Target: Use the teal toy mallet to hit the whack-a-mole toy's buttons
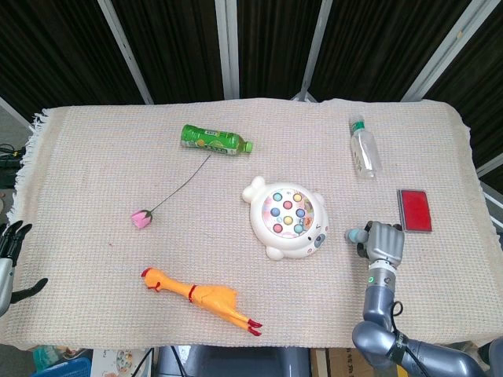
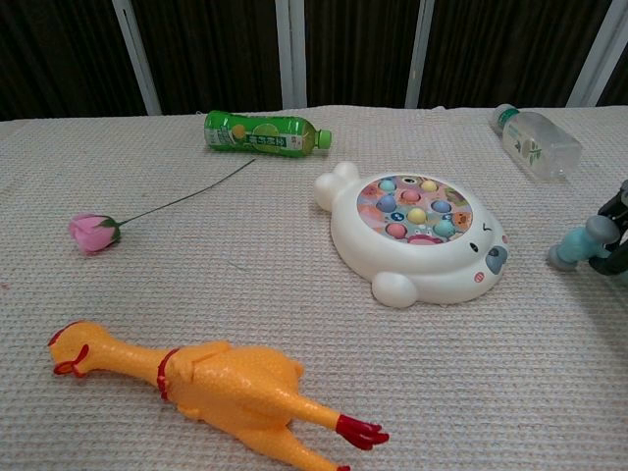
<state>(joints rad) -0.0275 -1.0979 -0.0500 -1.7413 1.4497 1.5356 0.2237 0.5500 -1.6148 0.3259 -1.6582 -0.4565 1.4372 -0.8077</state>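
Right hand: the grey robot right hand sits near the desk's right front corner, fingers wrapped round the teal toy mallet; in the chest view only its dark fingers show at the right border.
Mallet: its grey-teal head pokes out of the hand toward the toy, low over the cloth, just beside the toy's right rim but apart from it.
Whack-a-mole toy: the white bear-shaped plastic whack-a-mole toy lies flat mid-desk, a little toward the right; its pastel round buttons face up.
Left hand: the dark left hand hangs off the desk's left front corner, fingers spread, holding nothing.
Desk: covered by a beige woven cloth.
Other things: a green plastic drink bottle lies toward the back edge; a clear plastic water bottle lies toward the back right corner; a flat red rectangular pad near the right edge; a pink fabric rose on a thin wire stem left of centre; a yellow rubber chicken along the front edge.
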